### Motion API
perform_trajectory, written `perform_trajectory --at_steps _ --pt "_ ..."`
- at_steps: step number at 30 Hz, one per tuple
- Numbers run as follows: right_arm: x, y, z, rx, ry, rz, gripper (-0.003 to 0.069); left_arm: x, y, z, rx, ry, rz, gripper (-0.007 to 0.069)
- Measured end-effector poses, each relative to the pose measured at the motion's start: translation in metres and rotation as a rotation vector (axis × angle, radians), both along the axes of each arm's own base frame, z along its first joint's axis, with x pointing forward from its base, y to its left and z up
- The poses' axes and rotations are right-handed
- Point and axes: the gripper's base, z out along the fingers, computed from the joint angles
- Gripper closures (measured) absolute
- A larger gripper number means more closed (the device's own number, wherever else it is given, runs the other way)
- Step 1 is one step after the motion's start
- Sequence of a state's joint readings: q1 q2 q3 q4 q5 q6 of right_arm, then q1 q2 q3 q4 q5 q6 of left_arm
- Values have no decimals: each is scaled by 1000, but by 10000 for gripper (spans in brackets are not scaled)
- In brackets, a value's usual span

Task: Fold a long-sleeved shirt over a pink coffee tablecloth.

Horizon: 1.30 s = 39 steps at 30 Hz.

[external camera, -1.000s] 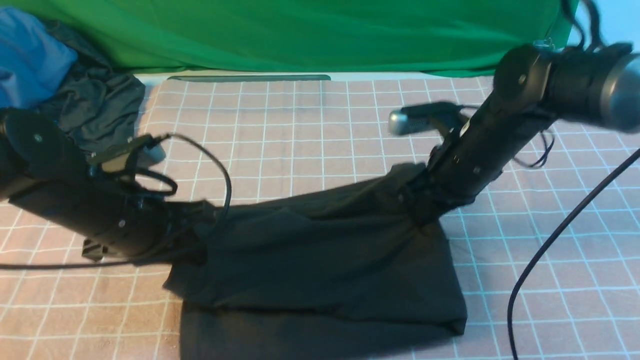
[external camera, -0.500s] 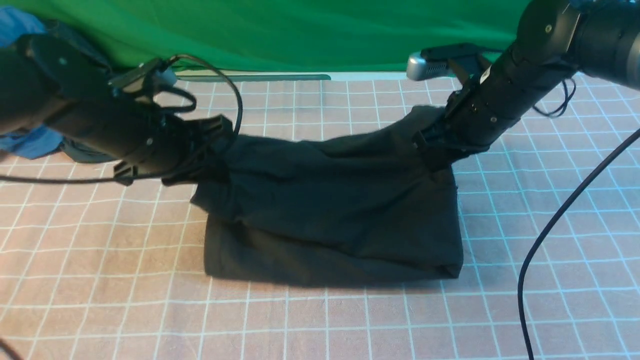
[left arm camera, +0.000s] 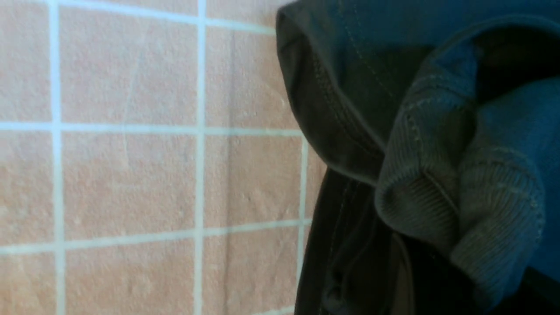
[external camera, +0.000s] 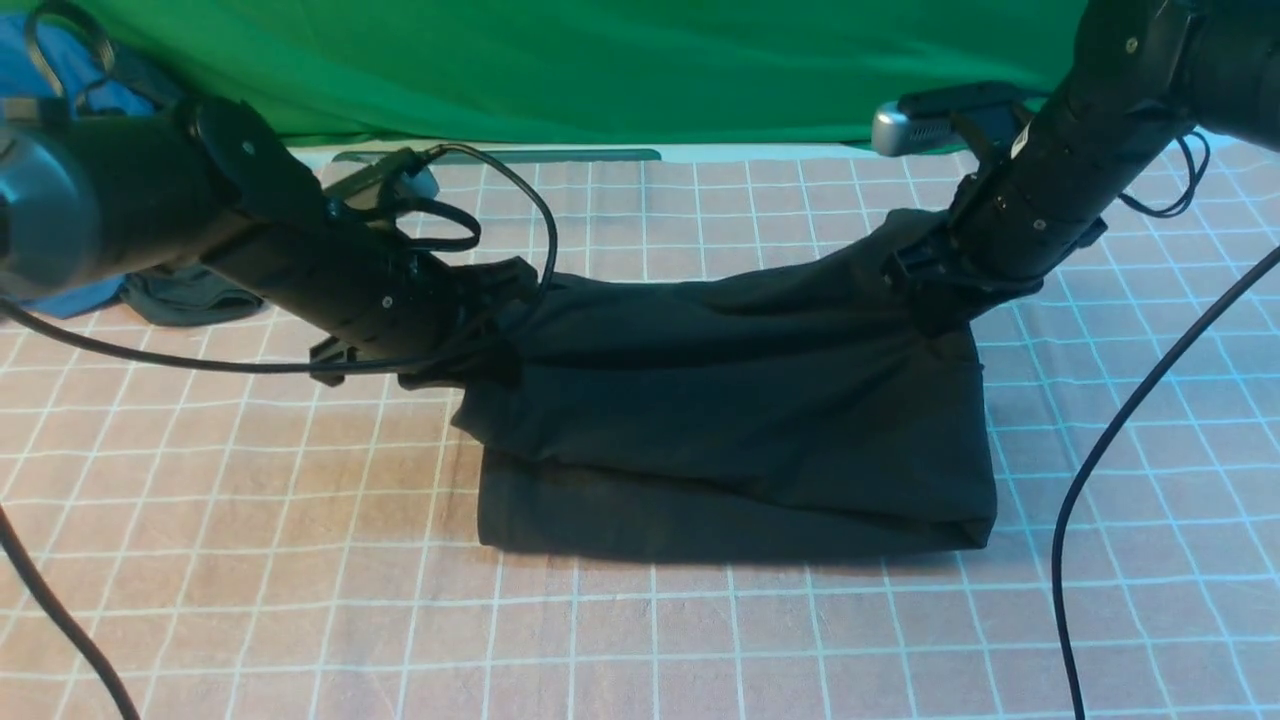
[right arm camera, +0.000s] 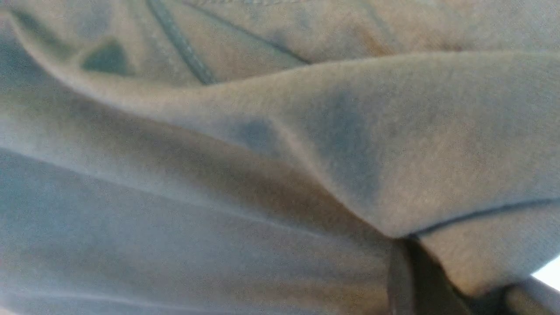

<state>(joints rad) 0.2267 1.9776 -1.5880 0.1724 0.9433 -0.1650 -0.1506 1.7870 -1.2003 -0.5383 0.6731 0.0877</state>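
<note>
1. Left black pincer [external camera: 500, 375] and right black pincer [external camera: 935, 325] each grip the dark long-sleeved shirt [external camera: 730, 410].
2. It stretches between them over the pink, white-gridded tablecloth [external camera: 640, 640].

Black shirt [external camera: 740, 430], white-gridded pink tablecloth [external camera: 640, 640]

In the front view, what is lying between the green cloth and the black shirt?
In the front view, part of the pink tablecloth lies between the green cloth and the black shirt.
</note>
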Motion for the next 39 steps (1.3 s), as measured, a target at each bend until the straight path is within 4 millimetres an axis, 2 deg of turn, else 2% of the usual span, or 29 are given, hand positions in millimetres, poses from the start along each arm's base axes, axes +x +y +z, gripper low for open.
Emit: perform_trajectory --at_steps 7,11,12,15,16,17,19,22,24,26,27,29,30,32,33,36,39 --pt "1 2 -3 1 -1 0 510 3 2 1 21 -38 6 550" --pt "2 1 -5 -15 -3 6 445 5 4 1 52 -62 -2 466" --pt "2 0 -5 -37 -8 13 393 6 5 1 64 -81 2 414" --pt "3 -6 -3 -105 -15 30 308 9 10 7 82 -96 -4 301" --pt "2 -7 -3 -113 -11 31 300 8 10 9 82 -94 -5 295" --pt "1 -11 4 -154 -18 27 284 9 14 17 95 -97 -14 258" --pt "-2 -18 22 -214 -40 17 287 8 23 35 112 -99 -5 231" --pt "-13 -24 61 -235 -112 1 362 2 37 70 128 -116 37 257" --pt "-28 -29 96 -222 -189 -20 457 -7 45 94 133 -148 58 326" --pt "-50 -34 132 -200 -264 -42 558 -22 52 121 134 -200 75 442" --pt "-66 -38 153 -183 -314 -59 594 -34 55 137 135 -238 82 526" --pt "-93 -44 185 -154 -400 -81 620 -60 56 166 127 -318 89 583" --pt "-107 -47 200 -140 -444 -90 621 -66 56 172 124 -336 91 594" --pt "-149 -57 233 -98 -563 -118 621 -105 55 202 94 -442 98 612" --pt "-160 -59 240 -83 -598 -127 621 -115 55 207 87 -465 99 612" --pt "-215 -72 265 -30 -769 -143 621 -167 56 222 63 -560 107 612" --pt "-263 -82 272 25 -926 -158 621 -208 57 221 48 -626 120 611"
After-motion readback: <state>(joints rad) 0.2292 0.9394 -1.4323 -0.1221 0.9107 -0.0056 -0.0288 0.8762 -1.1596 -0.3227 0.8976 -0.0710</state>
